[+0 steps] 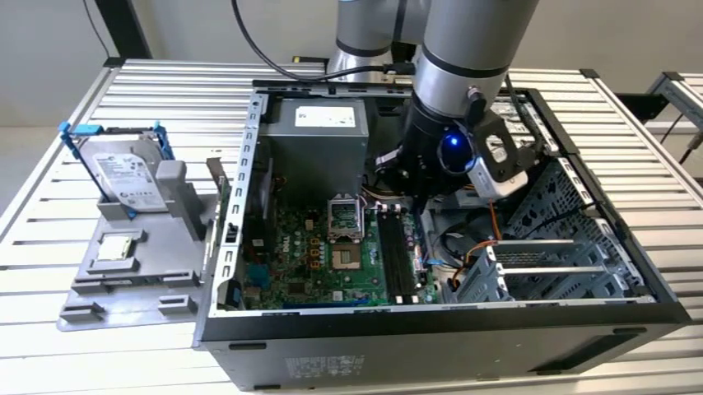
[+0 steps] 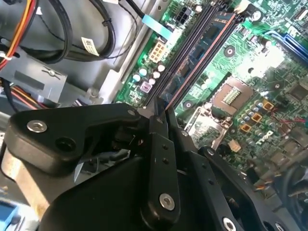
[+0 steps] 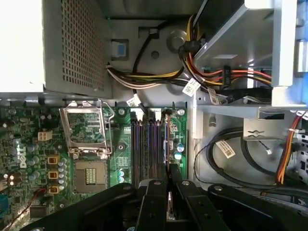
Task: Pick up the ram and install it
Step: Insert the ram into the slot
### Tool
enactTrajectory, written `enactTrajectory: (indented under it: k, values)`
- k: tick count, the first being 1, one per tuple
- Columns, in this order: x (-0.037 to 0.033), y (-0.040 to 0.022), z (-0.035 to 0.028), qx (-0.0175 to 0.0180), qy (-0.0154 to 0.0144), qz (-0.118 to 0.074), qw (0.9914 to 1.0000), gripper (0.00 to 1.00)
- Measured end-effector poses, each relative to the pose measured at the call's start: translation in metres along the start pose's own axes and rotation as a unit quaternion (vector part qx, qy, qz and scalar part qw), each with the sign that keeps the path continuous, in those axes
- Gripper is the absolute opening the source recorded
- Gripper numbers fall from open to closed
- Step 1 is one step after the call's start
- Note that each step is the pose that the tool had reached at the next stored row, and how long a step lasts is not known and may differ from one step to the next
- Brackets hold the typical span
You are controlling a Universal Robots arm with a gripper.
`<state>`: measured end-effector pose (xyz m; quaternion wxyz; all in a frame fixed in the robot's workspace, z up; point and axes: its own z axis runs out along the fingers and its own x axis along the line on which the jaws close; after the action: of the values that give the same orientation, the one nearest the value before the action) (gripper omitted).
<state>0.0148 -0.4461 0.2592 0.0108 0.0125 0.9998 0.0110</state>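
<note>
Claw (image 2: 162, 109) points straight down, pinching the ram (image 2: 197, 53).

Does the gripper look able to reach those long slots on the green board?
Likely yes: the gripper, shut on the ram, hangs just over the slots; the cables lie off them.

Arm (image 1: 472, 49): cut off by the exterior view's upper edge.
Jaws: hidden behind the wrist in the exterior view, inside the computer case (image 1: 439, 346).
Ram (image 3: 169, 204): seen edge-on between the jaws pressed against it; one face shows beyond them in the second wrist view.
Memory slots (image 3: 149, 144): near ends hidden behind the jaws.
Hard drive (image 1: 118, 177): label too small to be read.
Table (image 1: 621, 144): cut off at the picture's edges.
</note>
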Motion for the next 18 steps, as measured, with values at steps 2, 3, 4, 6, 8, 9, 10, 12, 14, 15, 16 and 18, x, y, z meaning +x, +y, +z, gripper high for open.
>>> enactTrajectory:
  k: [2, 3, 4, 6, 8, 9, 10, 12, 14, 15, 16, 18]
  values:
    - [0.0002, -0.0002, 0.0036, 0.0, 0.0, 0.0, 1.0, 0.0]
    - [0.0002, -0.0003, 0.0054, 0.0, 0.0, 0.0, 1.0, 0.0]
    - [0.0003, -0.0004, 0.0073, -0.0001, 0.0, 0.0, 1.0, 0.0]
    - [0.0003, -0.0019, 0.0108, 0.0, 0.0001, 0.0, 1.0, 0.0]
    - [0.0003, -0.0065, 0.0145, 0.0, 0.0, 0.0, 1.0, 0.0]
    - [0.0003, -0.0093, 0.0162, 0.0001, 0.0001, 0.0, 1.0, 0.0]
    - [0.0002, -0.0115, 0.0179, 0.0, 0.0001, 0.0, 1.0, 0.0]
    - [0.0004, -0.0132, 0.0212, -0.0001, 0.0009, 0.001, 1.0, 0.0]
    - [0.0004, -0.0131, 0.0235, 0.0003, 0.003, 0.004, 0.99999, 0.0]
    - [0.0004, -0.013, 0.0245, 0.0004, 0.0043, 0.005, 0.99998, 0.0]
    - [0.0005, -0.0131, 0.0259, 0.0005, 0.0053, 0.005, 0.99997, 0.0]
    - [0.0005, -0.013, 0.0287, 0.0005, 0.0064, 0.006, 0.99996, 0.0]
